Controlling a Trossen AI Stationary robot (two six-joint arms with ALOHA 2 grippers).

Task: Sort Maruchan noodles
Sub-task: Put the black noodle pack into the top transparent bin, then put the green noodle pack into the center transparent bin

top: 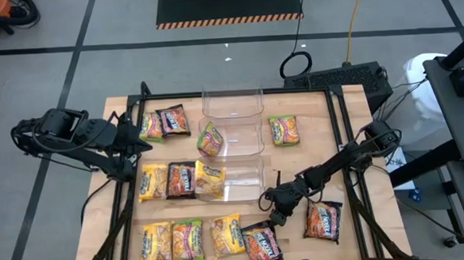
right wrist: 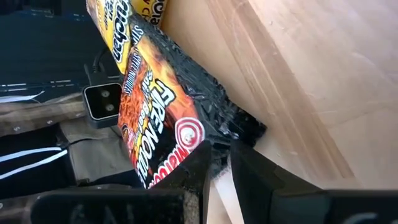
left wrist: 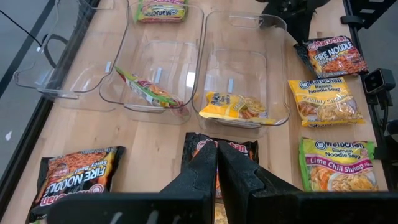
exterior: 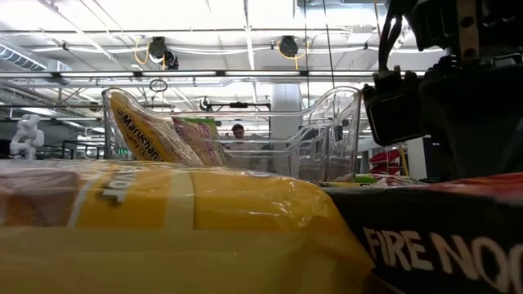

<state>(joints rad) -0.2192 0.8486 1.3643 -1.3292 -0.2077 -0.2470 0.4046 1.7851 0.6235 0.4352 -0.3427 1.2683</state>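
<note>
Down at a black "FIRE NOODLE" packet (right wrist: 168, 124), the right gripper (right wrist: 217, 168) is part open at its corner.

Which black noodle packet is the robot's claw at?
The black Fire Noodle packet in the front row, at the table's near edge. The right gripper is at its corner. The other black packets lie untouched to its left and right.

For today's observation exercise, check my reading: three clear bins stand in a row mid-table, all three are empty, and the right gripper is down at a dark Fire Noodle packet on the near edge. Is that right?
Not quite: the bins are not all empty. The high view shows the middle bin holding a packet leaning on its wall, and the near bin holding a yellow packet; only the far bin is empty. The right gripper is indeed at the Fire Noodle packet.
</note>
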